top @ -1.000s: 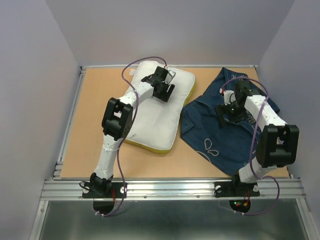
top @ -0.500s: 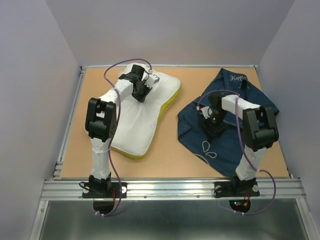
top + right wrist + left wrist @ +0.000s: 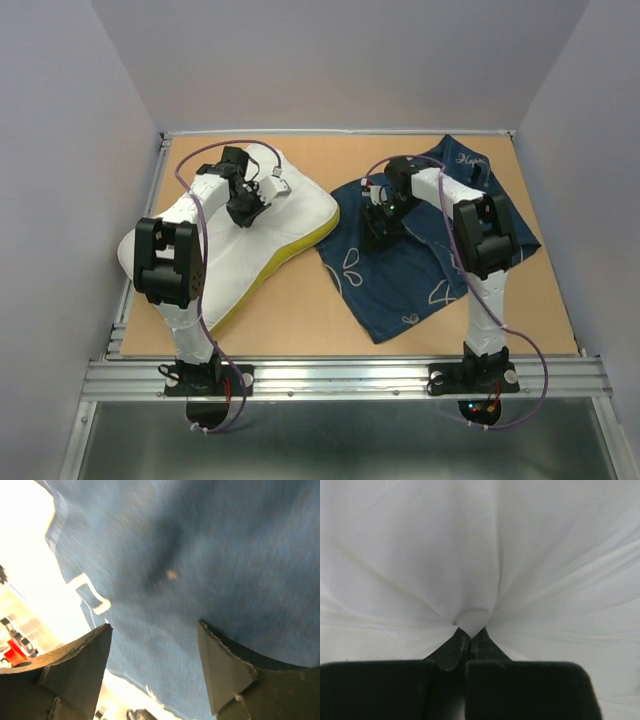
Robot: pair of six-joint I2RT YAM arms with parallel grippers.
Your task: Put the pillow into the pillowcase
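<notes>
Lining the two pieces up is the step in hand, I reckon. Pillow [image 3: 275, 235] lies diagonally on the left half of the worktop [image 3: 300, 315], with its yellow band along the near-right edge. The pillowcase [image 3: 420, 270] is rumpled flat just right of it, close enough to be touching as far as I can see. The pillow isn't in the case at all yet.

To do this well, I'd find the case's mouth first and grab one layer only, otherwise you pinch it closed. Then feed a pillow corner in rather than a bunch from the middle.

Left gripper [image 3: 250, 203] is on the far part of the pillow, jaws clamped on a small tuck of white fabric with creases fanning out from it. Right gripper [image 3: 383, 218] is down on the far-left part of the case, jaws spread wide with blue cloth across the gap. That wrist view is blurry, but I don't see it gripping anything.
</notes>
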